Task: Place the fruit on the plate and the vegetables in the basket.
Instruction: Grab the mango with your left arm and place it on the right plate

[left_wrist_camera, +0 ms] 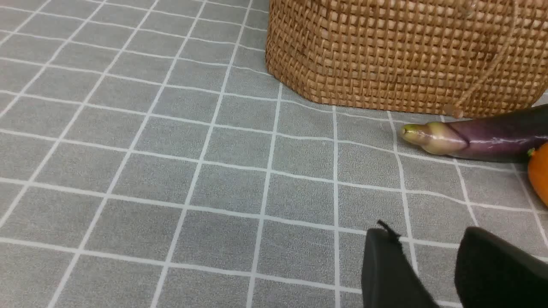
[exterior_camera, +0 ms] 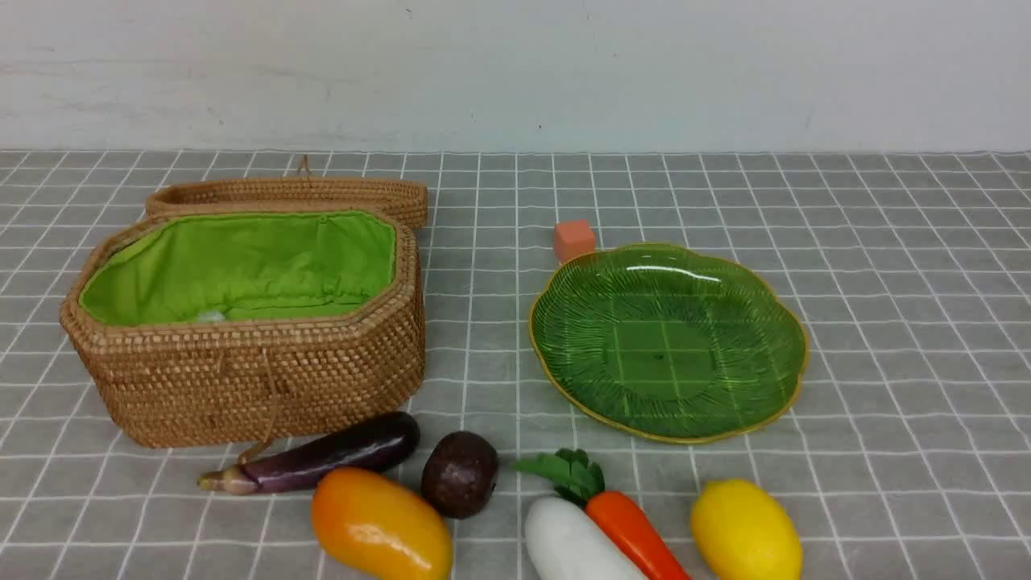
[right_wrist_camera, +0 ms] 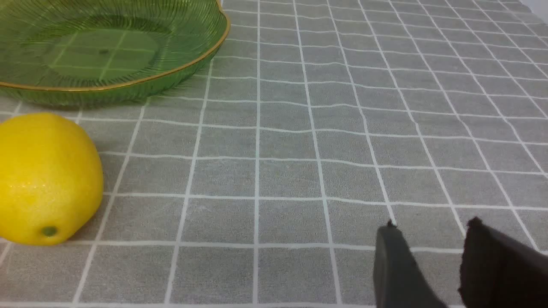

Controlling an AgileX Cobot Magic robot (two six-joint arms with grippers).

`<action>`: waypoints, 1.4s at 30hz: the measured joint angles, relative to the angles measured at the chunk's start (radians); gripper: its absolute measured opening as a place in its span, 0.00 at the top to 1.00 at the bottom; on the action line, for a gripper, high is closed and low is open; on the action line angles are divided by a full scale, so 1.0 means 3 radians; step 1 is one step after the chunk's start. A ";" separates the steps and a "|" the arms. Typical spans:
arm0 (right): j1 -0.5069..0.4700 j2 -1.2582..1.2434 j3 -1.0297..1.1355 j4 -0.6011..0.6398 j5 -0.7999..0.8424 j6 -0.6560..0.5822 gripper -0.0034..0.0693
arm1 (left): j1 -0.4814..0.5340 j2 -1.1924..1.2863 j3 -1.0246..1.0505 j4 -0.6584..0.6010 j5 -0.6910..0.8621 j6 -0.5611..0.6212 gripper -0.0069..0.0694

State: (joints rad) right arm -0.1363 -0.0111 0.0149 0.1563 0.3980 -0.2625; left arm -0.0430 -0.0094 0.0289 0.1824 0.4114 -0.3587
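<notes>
Now we see all six toys lying on the worktop (exterior_camera: pixel 902 266), in a loose row along its near side, outside both the basket (exterior_camera: pixel 242 387) and the plate (exterior_camera: pixel 668 346). The basket stands open at the left, its green lining showing, and its lid (exterior_camera: pixel 290 192) lies just behind it. The eggplant (exterior_camera: pixel 322 459) lies just in front of the basket, the mango (exterior_camera: pixel 378 528) nearer to us beside it, and the dark maroon fruit (exterior_camera: pixel 459 474) just right of the eggplant's rounded end. The radish (exterior_camera: pixel 572 548) and the carrot (exterior_camera: pixel 636 536) lie side by side, touching, in front of the plate, and the lemon (exterior_camera: pixel 745 532) sits to their right. A small orange-pink cube (exterior_camera: pixel 574 239) stands just behind the plate's far rim. Our left fingers (left_wrist_camera: pixel 385 269) stand apart over the checked cloth with nothing between them, near the eggplant's stem end. Our right fingers (right_wrist_camera: pixel 396 269) are likewise apart and hold nothing, well clear of the lemon and the plate.
</notes>
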 joint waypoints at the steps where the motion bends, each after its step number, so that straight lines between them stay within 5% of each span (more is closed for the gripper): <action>1: 0.0000 0.0000 0.0000 0.0000 0.0000 0.0000 0.62 | 0.0000 0.0000 0.0000 0.0000 0.0000 0.0000 0.60; 42: 0.0000 0.0000 0.0000 0.0000 0.0000 0.0000 0.62 | 0.0000 0.0000 0.0001 -0.0019 -0.0152 -0.0018 0.60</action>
State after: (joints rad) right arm -0.1363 -0.0111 0.0149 0.1563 0.3980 -0.2625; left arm -0.0430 -0.0094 0.0293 0.1767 0.3657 -0.3641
